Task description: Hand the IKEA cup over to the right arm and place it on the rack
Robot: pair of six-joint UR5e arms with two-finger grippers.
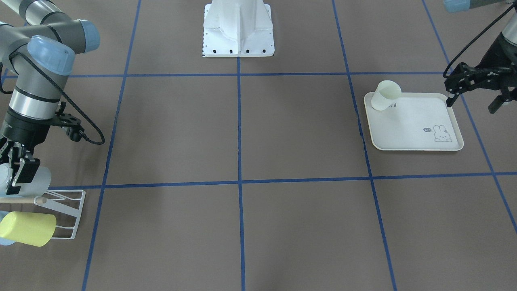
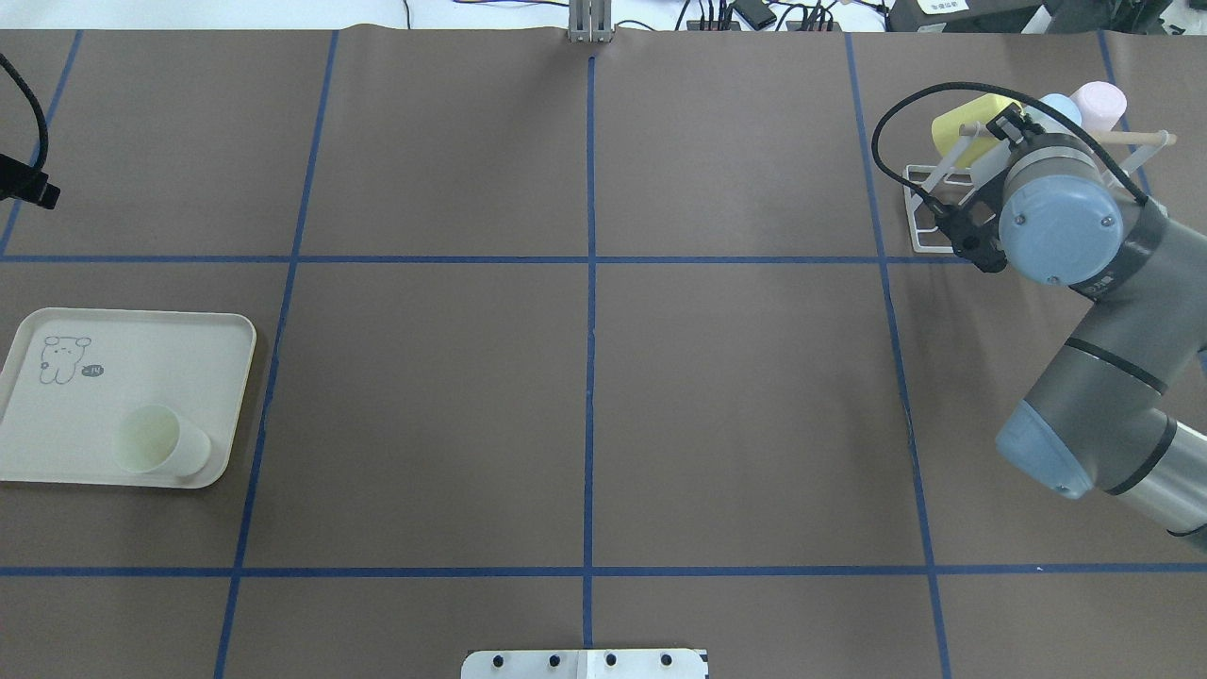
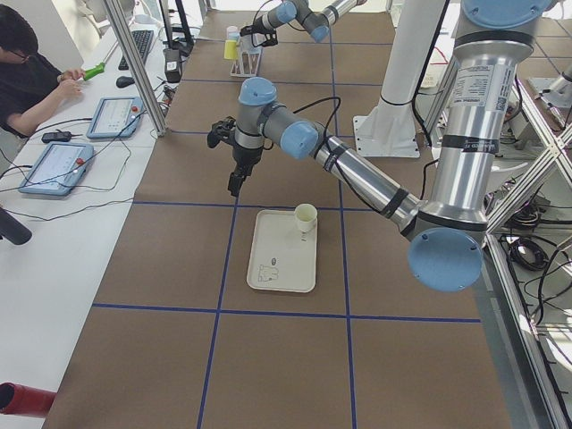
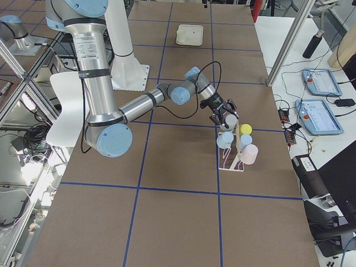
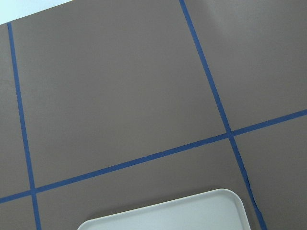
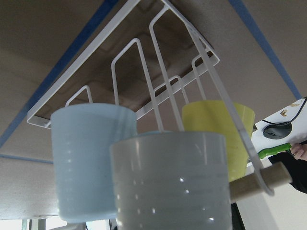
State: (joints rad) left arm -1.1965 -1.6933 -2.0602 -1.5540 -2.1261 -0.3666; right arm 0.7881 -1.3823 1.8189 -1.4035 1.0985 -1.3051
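My right gripper [image 1: 18,174] hangs over the white wire rack [image 1: 68,214] at the table's far right end. Its jaws grip across the body of a pale grey-blue cup [image 1: 40,182], which is held at the rack's wooden rod [image 1: 20,199]. In the right wrist view this cup [image 6: 168,182] fills the foreground in front of the rack [image 6: 134,62]. My left gripper [image 1: 472,103] is open and empty, hovering just beyond the far edge of the cream rabbit-print tray [image 1: 416,133]. A pale green-white cup [image 1: 385,95] stands in the tray's corner.
On the rack hang a yellow cup [image 1: 28,228], a light blue cup [image 6: 91,158] and a pink cup [image 2: 1099,99]. The robot's white base [image 1: 238,28] stands at mid-table. Operators' tablets [image 3: 63,161] lie on a side desk.
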